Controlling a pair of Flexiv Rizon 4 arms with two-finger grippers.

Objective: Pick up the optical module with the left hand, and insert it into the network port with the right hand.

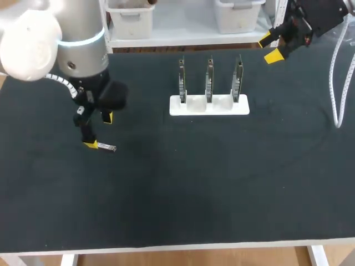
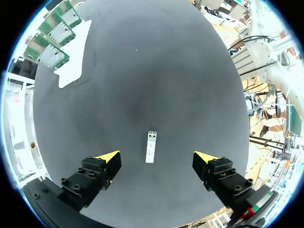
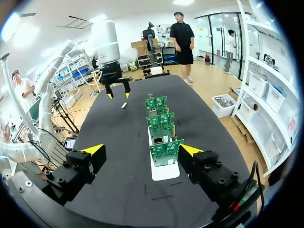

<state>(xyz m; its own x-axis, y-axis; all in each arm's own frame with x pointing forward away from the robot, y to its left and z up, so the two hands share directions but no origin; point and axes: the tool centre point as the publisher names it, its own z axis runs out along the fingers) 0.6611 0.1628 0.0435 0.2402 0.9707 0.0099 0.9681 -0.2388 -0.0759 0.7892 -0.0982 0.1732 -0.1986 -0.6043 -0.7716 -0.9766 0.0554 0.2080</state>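
Optical module (image 2: 150, 147) flat; L tool (image 2: 156, 158) spread above

The counter (image 1: 222, 188) has a matt, dark, cloth-like cover. The optical module (image 2: 150, 147) looks like bare silvery metal with a dull sheen. The white stand (image 1: 208, 106) seems to be smooth plastic, and the green circuit boards (image 3: 161, 126) look faintly glossy.

1. The optical module (image 1: 107, 147) is laid flat on the table (image 1: 177, 194), left of the middle, between the spread fingers of the left gripper (image 1: 99, 131).
2. Three circuit boards (image 1: 209, 79) are stood side by side in a stand (image 1: 208, 106), well right of the module.
3. The right gripper (image 1: 269, 47) is held behind and right of the stand.
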